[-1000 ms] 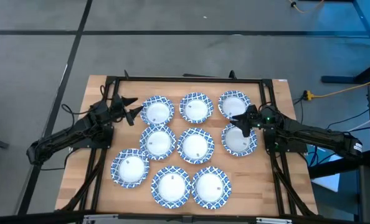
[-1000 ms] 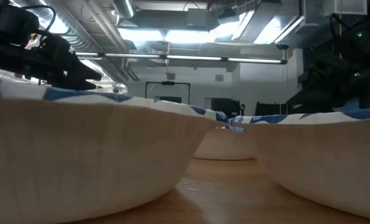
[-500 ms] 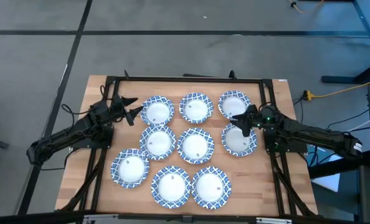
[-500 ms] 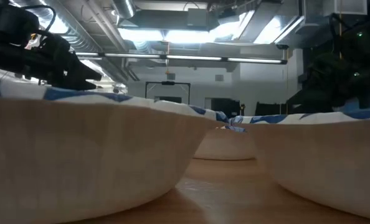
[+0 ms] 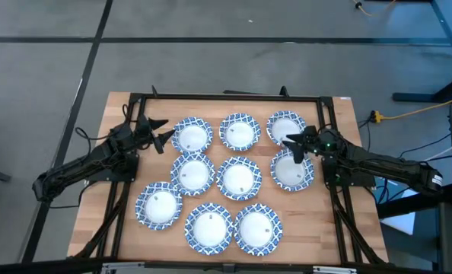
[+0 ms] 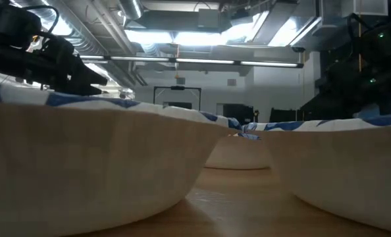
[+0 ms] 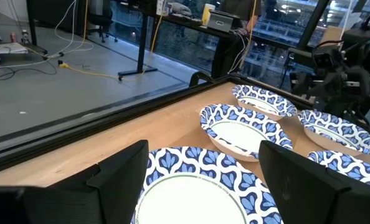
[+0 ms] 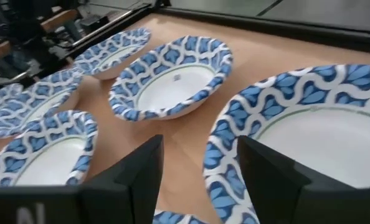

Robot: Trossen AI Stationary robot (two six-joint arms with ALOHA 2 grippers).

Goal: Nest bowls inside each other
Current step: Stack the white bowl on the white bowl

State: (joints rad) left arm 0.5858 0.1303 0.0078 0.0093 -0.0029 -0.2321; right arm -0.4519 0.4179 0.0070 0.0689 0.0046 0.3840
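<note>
Bowls (image 5: 239, 179), nine, unstacked on table (image 5: 119, 106) within dark frame (image 5: 226, 97). Left gripper (image 5: 160, 132) open beside far-left bowl (image 5: 192, 135); right gripper (image 5: 293, 146) open over far-right bowl's (image 5: 285, 126) rim.

Left gripper (image 5: 159, 132) fingers spread, right gripper (image 5: 292, 144) fingers parted, both arms low, reaching inward

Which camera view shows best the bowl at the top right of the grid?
The right wrist view: that bowl looms large at its right, beyond the open right end effector. The high view shows it small, the left wrist view far; the low view does not single it out.
</note>
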